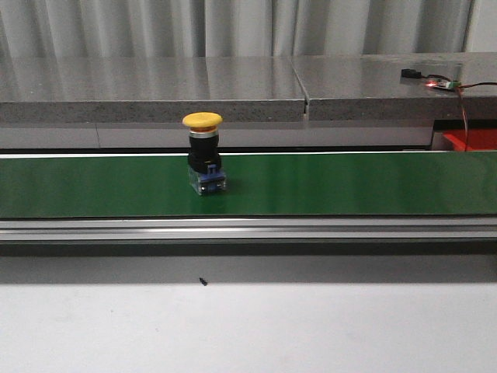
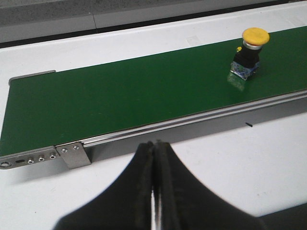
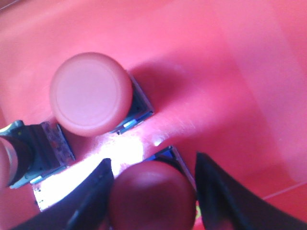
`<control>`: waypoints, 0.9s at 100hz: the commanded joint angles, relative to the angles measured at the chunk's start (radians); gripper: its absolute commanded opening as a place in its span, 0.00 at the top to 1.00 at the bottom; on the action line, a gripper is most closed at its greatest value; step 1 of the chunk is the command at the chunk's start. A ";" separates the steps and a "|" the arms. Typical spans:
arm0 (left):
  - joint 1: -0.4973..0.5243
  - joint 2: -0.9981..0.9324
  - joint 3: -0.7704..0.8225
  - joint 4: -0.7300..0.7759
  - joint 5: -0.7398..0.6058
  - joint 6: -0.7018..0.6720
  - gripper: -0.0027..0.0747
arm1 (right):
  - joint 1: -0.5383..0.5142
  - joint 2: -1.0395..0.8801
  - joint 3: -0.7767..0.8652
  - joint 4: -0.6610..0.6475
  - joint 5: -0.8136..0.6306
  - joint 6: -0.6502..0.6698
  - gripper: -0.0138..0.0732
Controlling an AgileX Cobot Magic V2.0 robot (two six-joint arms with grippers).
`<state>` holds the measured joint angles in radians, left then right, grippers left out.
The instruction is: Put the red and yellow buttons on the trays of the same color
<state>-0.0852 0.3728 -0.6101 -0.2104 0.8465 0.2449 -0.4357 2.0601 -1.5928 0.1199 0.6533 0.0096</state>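
Observation:
A yellow button [image 1: 203, 154] stands upright on the green conveyor belt [image 1: 349, 183]; the left wrist view shows it too, the yellow button [image 2: 250, 51] far from my left gripper [image 2: 154, 146]. That gripper is shut on nothing and hovers over the white table in front of the belt. My right gripper [image 3: 153, 165] is opening around a red button [image 3: 152, 196], its fingers [image 3: 93, 191] on either side of the cap just above the red tray [image 3: 230, 62]. Two other red buttons are in that tray: both upright [image 3: 91, 93]. No yellow tray is in view.
A corner of the red tray [image 1: 470, 140] shows behind the belt at the far right. A grey ledge [image 1: 155, 89] runs behind the belt, with a small lit circuit board [image 1: 436, 82] and wires on it. The belt's metal end bracket [image 2: 72, 154] lies near my left gripper.

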 commanded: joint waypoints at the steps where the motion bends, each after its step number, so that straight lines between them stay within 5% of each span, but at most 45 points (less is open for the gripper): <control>1: -0.008 0.007 -0.024 -0.021 -0.065 0.000 0.99 | -0.008 -0.061 -0.025 -0.006 -0.048 -0.001 0.38; 46: -0.008 0.007 -0.024 -0.021 -0.065 0.000 0.99 | -0.005 -0.241 -0.012 -0.036 -0.042 -0.010 0.38; 90: -0.008 0.007 -0.024 -0.021 -0.065 0.000 0.99 | 0.057 -0.598 0.296 -0.036 -0.164 -0.010 0.38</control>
<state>-0.0852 0.3728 -0.6101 -0.2104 0.8465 0.2449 -0.3908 1.5749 -1.3219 0.0880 0.5723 0.0096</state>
